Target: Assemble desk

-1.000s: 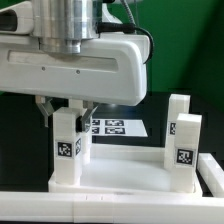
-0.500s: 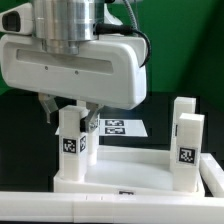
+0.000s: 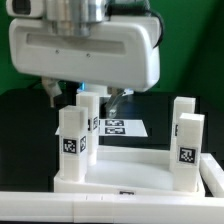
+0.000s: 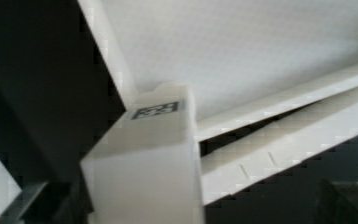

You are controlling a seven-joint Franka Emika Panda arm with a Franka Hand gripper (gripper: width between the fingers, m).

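Your gripper (image 3: 88,97) has let go and lifted, so its fingers hang wide apart above the leg (image 3: 72,148). That leg stands alone in the desk top's (image 3: 130,172) corner, so it looks done.

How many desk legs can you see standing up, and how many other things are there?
Legs standing on the tabletop: 4
Tabletop: 1
Marker board: 1
Gripper: 1
Total: 7
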